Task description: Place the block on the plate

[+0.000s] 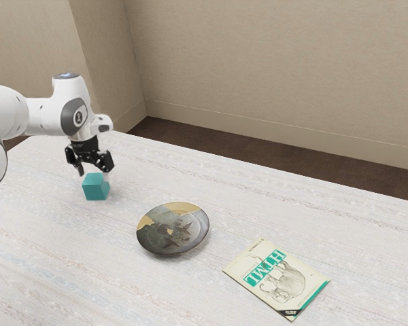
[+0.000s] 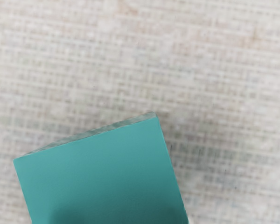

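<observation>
The open tool [image 1: 94, 170] is hovering over the teal block [image 1: 95, 188], which is resting on the desk [image 1: 353, 231] apart from the plate [image 1: 171, 229]

"what's carrying everything?"

"a white, woven-textured tabletop [image 1: 47, 272], with faint coloured streaks running across it."

"and right under the claw [image 1: 94, 171]?"

"a teal block [image 1: 95, 188], sitting on the weave. in the wrist view it's close below the claw, a little askew to the weave's lines."

"next thing out from the claw?"

"a round decorated plate [image 1: 171, 229], dark grey with a yellowish patch near its rim. it's apart from the block, toward the exterior view's right."

"and farthest from the claw?"

"the html book [image 1: 277, 277], lying flat beyond the plate, cream cover up, with an animal drawing and a teal edge."
</observation>
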Motion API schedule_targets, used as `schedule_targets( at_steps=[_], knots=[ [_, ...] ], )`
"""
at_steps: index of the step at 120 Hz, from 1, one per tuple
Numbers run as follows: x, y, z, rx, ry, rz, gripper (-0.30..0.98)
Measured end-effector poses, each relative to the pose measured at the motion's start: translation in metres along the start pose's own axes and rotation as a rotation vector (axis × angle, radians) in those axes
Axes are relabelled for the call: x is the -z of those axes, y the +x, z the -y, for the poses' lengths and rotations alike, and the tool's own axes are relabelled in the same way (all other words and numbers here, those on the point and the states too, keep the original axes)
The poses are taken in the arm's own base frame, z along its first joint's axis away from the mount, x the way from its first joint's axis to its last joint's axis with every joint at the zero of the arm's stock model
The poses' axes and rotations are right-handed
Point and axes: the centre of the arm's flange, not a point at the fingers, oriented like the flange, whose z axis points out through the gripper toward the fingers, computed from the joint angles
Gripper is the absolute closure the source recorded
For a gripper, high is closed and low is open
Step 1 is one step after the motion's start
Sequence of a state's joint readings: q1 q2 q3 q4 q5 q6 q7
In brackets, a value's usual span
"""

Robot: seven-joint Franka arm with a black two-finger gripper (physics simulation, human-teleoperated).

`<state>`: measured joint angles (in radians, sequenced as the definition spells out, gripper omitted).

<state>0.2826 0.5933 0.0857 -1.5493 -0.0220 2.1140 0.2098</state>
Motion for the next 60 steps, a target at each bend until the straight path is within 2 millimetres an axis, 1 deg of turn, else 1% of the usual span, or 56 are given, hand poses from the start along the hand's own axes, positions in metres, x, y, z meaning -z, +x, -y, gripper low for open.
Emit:
schedule_targets(
  at_steps=[14,25,43,60],
  knots=[
    [-0.019,0.009,0.018,0.043,-0.007,-0.030,0.00],
    [-0.033,0.011,0.030,0.072,-0.011,-0.037,0.00],
    [-0.041,0.012,0.032,0.095,-0.026,-0.046,0.00],
    [-0.043,0.008,0.031,0.105,-0.035,-0.041,0.08]
  ],
)
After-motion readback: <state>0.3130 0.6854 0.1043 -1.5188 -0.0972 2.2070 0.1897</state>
